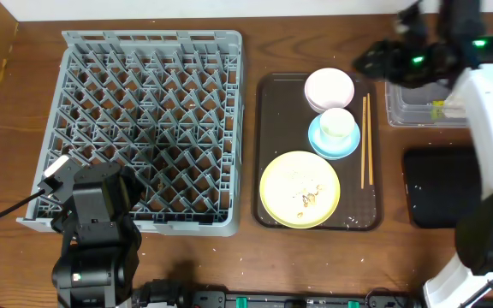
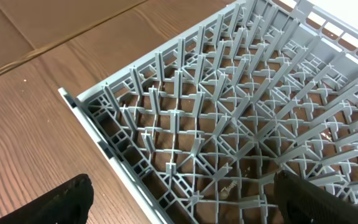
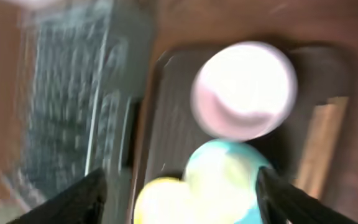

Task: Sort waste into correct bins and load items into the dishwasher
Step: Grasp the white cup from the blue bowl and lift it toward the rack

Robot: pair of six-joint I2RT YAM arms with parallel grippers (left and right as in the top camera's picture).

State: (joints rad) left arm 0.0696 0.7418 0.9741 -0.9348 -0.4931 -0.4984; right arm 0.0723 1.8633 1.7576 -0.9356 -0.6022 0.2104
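The grey dishwasher rack (image 1: 152,36) fills the left of the table. A white bowl (image 1: 329,88), a small cup (image 1: 338,124) on a light-blue saucer (image 1: 319,144), a yellow plate (image 1: 285,175) with crumbs (image 1: 308,198) and chopsticks (image 1: 366,141) lie on the brown tray. A green-yellow wrapper (image 1: 437,109) lies in the clear bin (image 1: 409,111). My right gripper (image 1: 368,62) hovers open over the tray's back right corner; its blurred wrist view shows the bowl (image 3: 244,87) and saucer (image 3: 229,174) below the gripper (image 3: 182,205). My left gripper (image 2: 179,208) is open over the rack's front left corner (image 2: 104,137).
The dark-brown tray (image 1: 276,120) lies between the rack and the two bins. The black bin (image 1: 443,188) stands in front of the clear one at the right. My right arm reaches over both bins.
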